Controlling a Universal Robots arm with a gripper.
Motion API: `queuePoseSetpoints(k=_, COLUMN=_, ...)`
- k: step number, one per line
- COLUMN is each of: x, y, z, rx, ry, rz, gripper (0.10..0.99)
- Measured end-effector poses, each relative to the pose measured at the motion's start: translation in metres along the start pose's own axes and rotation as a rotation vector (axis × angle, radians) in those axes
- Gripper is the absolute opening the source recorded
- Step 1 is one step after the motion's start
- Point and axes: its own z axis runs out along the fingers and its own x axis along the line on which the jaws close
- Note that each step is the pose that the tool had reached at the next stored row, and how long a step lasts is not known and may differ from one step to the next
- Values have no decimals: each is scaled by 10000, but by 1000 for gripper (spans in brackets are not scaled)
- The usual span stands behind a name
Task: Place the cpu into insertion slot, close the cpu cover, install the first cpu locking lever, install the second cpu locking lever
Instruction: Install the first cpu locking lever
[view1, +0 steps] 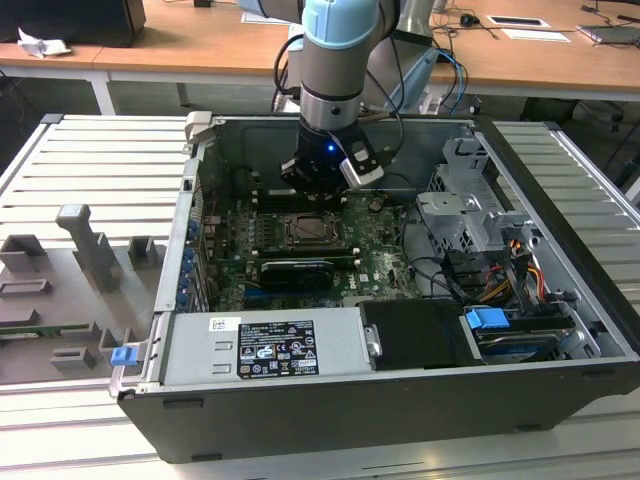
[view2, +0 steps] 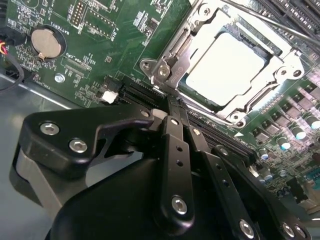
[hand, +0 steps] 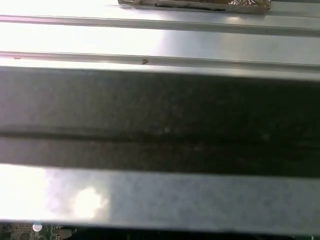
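In the second wrist view the cpu (view2: 227, 62) lies in the insertion slot (view2: 235, 117), its silver face glaring bright. The cpu cover (view2: 172, 47) lies flat around it, the chip showing through its cut-out. A thin metal lever rod (view2: 272, 22) runs along the far side of the socket. My gripper (view2: 171, 104) is shut with nothing between its fingers, its tip right at the socket's near corner. In the exterior view the gripper (view1: 318, 188) hangs inside the open computer case just behind the insertion slot (view1: 312, 232).
A long black slot (view2: 142, 92) lies under the fingertips, and a coin battery (view2: 47, 42) sits on the green board. The case holds a power supply (view1: 265, 345), a drive cage (view1: 470, 215) and cable bundles (view1: 500, 270). Case wall (hand: 160, 115) is close in the first wrist view.
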Motion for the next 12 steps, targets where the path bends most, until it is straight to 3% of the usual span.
queuePoseSetpoints(k=2, x=-1, y=-1, z=7, rx=92, ry=4, rz=2, gripper=106)
queuePoseSetpoints(k=6, x=0, y=-5, z=41, rx=121, ry=7, rz=5, gripper=106)
queuePoseSetpoints(k=9, x=0, y=-3, z=37, rx=18, ry=-3, rz=7, gripper=106)
queuePoseSetpoints(k=12, x=-1, y=3, z=-27, rx=22, ry=-1, rz=5, gripper=106)
